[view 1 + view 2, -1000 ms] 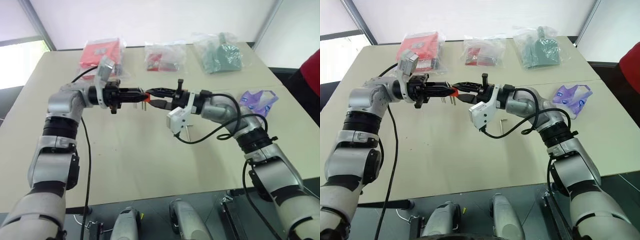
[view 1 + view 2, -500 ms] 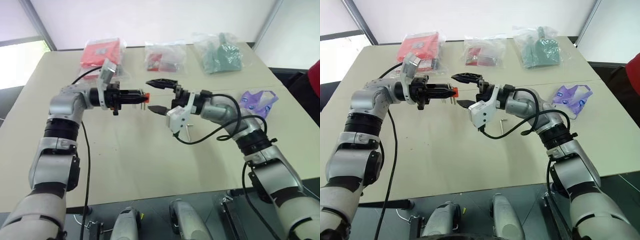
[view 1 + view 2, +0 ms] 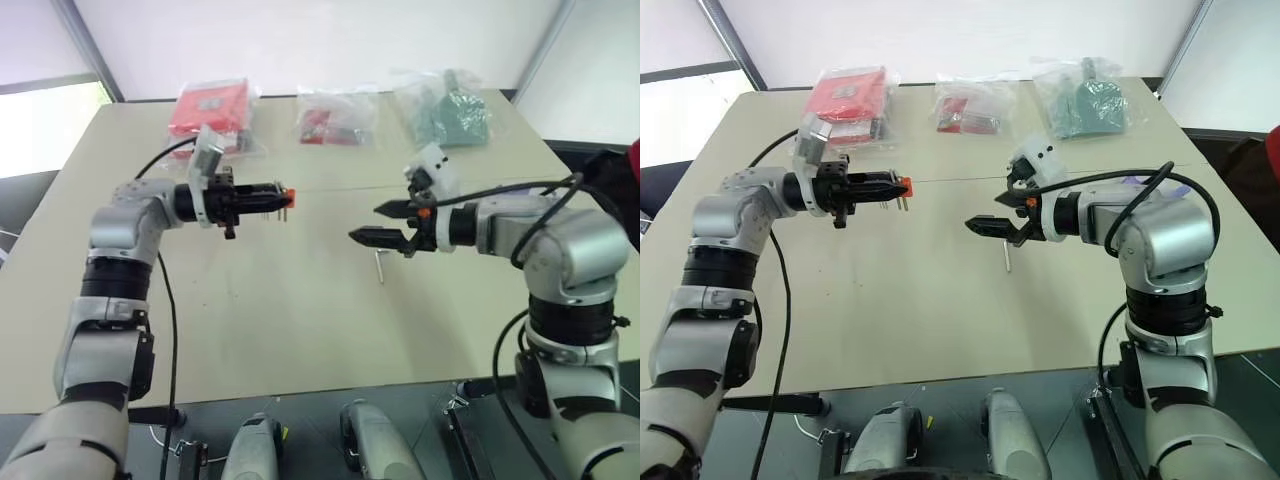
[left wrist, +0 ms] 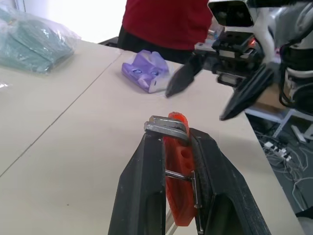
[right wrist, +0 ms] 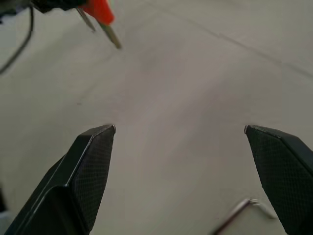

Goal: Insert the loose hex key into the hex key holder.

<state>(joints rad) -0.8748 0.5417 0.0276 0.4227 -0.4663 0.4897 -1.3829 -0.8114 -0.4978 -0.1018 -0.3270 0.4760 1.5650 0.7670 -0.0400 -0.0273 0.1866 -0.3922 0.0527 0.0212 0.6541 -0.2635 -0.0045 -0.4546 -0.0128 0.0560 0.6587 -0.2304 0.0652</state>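
Observation:
My left gripper [image 3: 276, 197] points level toward the right and is shut on the hex key holder [image 3: 284, 195], a small orange-red block with thin grey keys sticking out of it. The left wrist view shows the holder [image 4: 179, 172] clamped between both fingers [image 4: 146, 186]. My right gripper [image 3: 373, 222] hangs open and empty above the table, well apart from the holder and facing it. The loose hex key [image 3: 380, 266], a thin silver L-shaped rod, lies flat on the table just below the right gripper. It also appears by one right fingertip as hex key [image 5: 238, 214].
Along the table's far side lie a red packet [image 3: 208, 108], a clear bag with red parts [image 3: 336, 118] and a green bag [image 3: 450, 110]. A purple packet [image 4: 145, 74] rests near the right edge. A person in red [image 4: 166, 22] stands beyond the table.
My right gripper opened wide and drew back to the right, away from the holder it was close against. The left gripper kept its grip and hardly moved.

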